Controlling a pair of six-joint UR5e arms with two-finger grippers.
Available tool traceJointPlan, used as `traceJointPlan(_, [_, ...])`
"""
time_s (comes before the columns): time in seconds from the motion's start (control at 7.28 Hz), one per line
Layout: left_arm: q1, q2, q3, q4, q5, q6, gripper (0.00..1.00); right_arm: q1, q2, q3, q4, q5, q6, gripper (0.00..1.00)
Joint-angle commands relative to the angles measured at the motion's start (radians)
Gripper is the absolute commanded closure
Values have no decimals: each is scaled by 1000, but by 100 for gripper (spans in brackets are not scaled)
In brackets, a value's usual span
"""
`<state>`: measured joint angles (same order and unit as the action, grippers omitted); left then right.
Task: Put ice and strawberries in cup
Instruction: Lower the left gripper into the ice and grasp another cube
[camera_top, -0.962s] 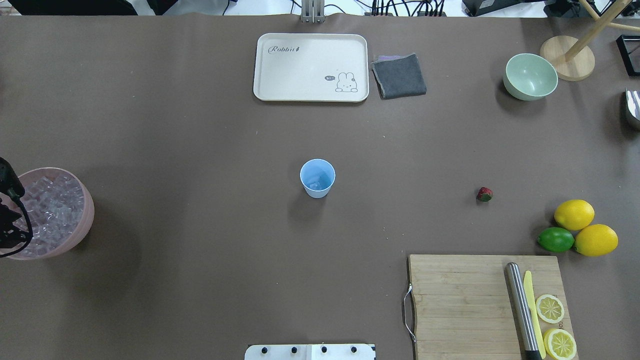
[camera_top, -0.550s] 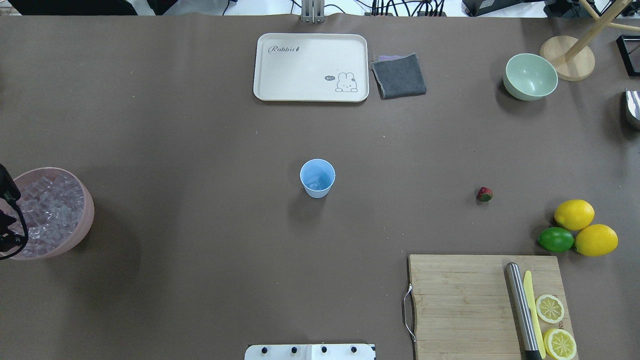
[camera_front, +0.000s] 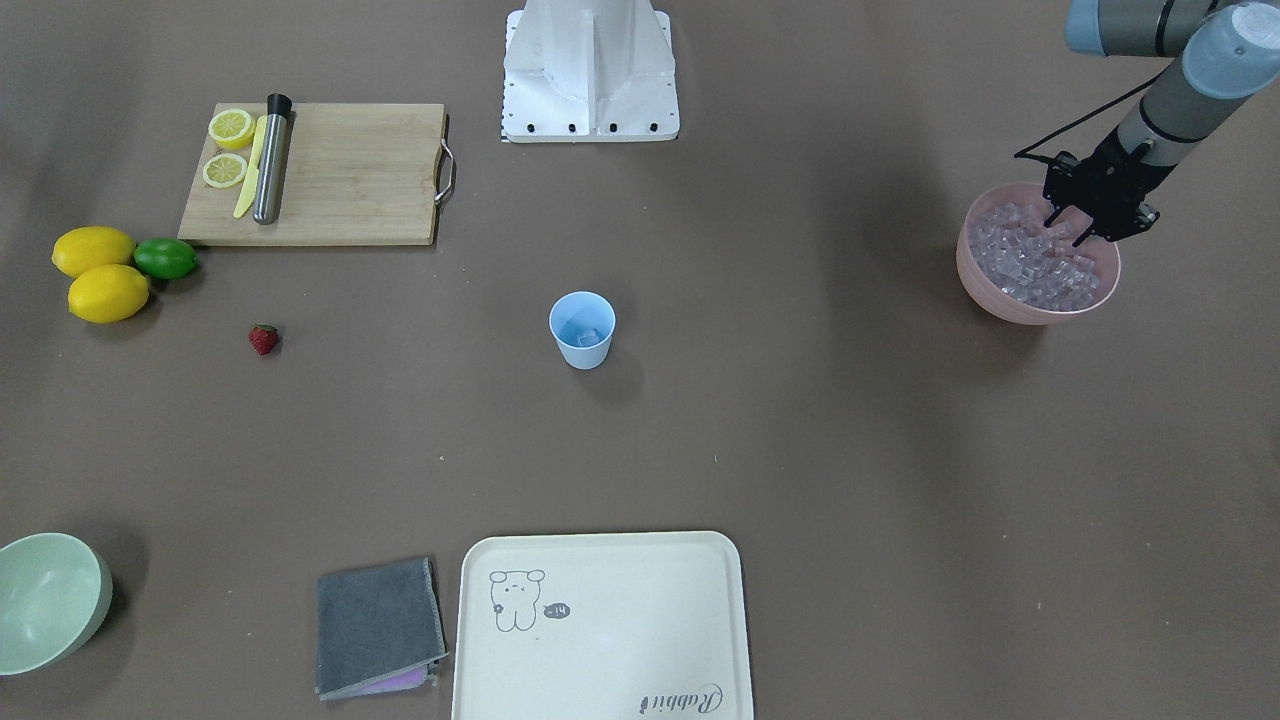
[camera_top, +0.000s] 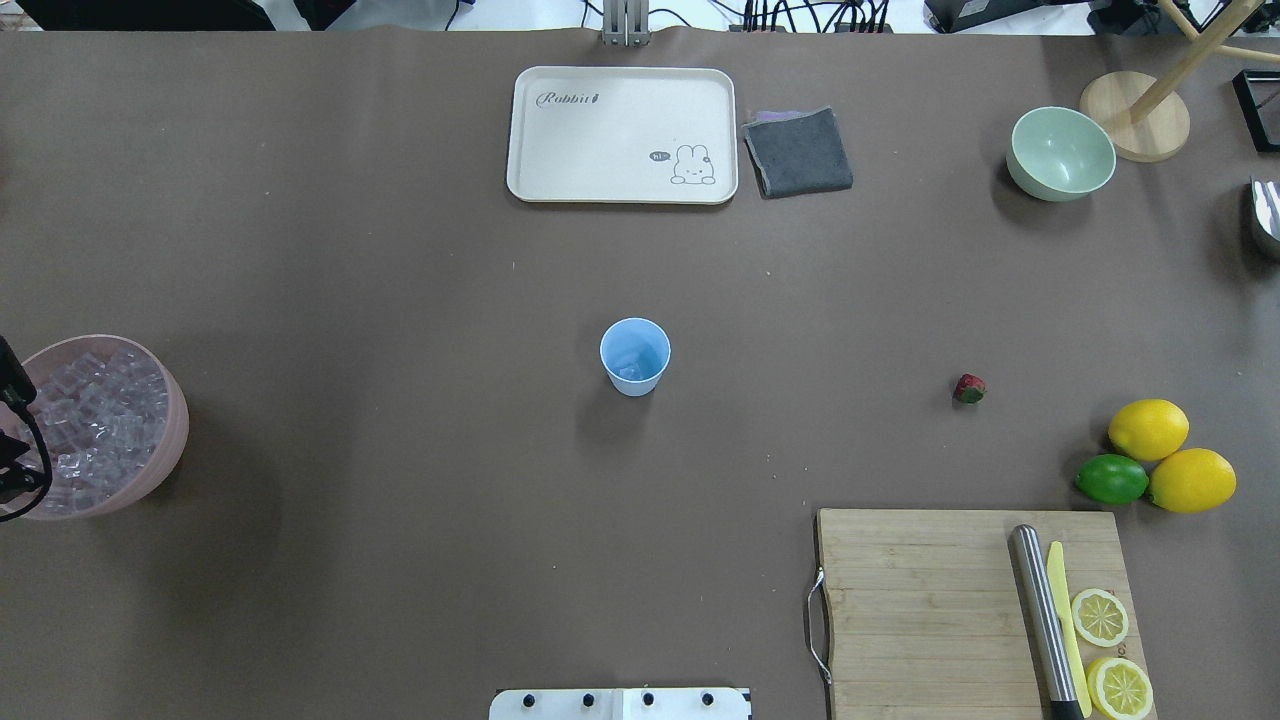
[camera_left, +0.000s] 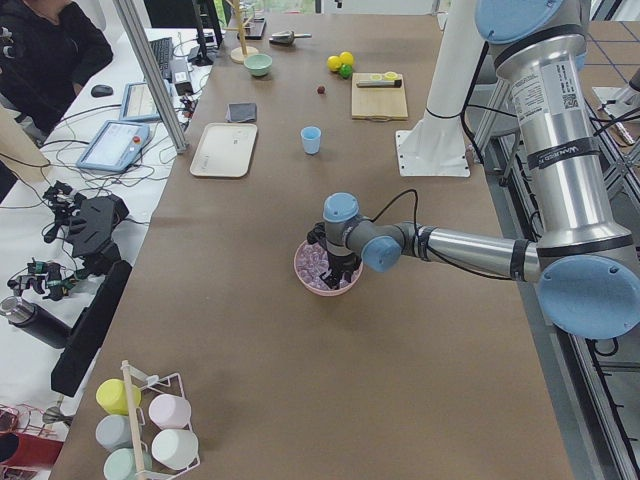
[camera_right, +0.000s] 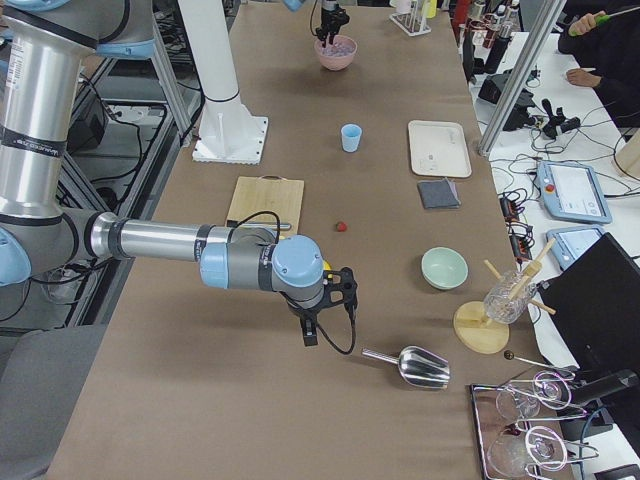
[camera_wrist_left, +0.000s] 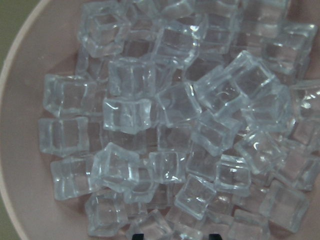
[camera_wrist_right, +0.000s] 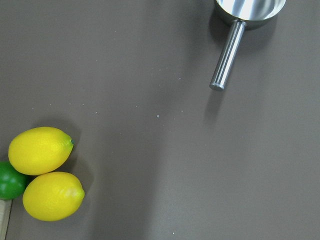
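The light blue cup stands upright mid-table, also in the front view, with a clear cube at its bottom. The pink bowl holds many ice cubes at the table's left end. My left gripper hangs open just over the ice, its two dark fingertips apart at the bottom edge of the left wrist view. The strawberry lies alone on the table to the right of the cup. My right gripper shows only in the right side view, over bare table; I cannot tell whether it is open.
A cream tray and grey cloth lie at the far side. A pale green bowl sits far right. Two lemons, a lime and a cutting board with steel rod and lemon slices lie near right. A metal scoop lies beyond.
My left arm has shifted a little toward the overhead view's left edge, uncovering more of the ice in the bowl. Cup and strawberry have not moved.
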<state>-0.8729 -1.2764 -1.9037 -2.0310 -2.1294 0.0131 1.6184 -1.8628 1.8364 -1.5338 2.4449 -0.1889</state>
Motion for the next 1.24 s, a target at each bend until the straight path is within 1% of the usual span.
traceJointPlan(0.0, [0,-3,-5,0,-35,-2,100,0,-3,1,0,0,0,0])
traceJointPlan(0.27, [-1,-1,-18,3,-40,-2,100,0,-1,-5,0,-1,0,0])
traceJointPlan(0.41, [-12,-1,-44,8,-41,-2,100,0,-1,-6,0,-3,0,0])
traceJointPlan(0.55, [-29,0,-78,21,-41,-1,100,0,-3,-6,0,-1,0,0])
traceJointPlan(0.82, [-75,-18,-90,28,-44,-1,100,0,-4,-8,0,-3,0,0])
traceJointPlan(0.96, [-89,-61,-77,50,-69,-4,100,0,-3,-8,0,-3,0,0])
traceJointPlan(1.1, [-116,-178,-78,187,-69,-8,100,0,-1,-9,0,-4,0,0])
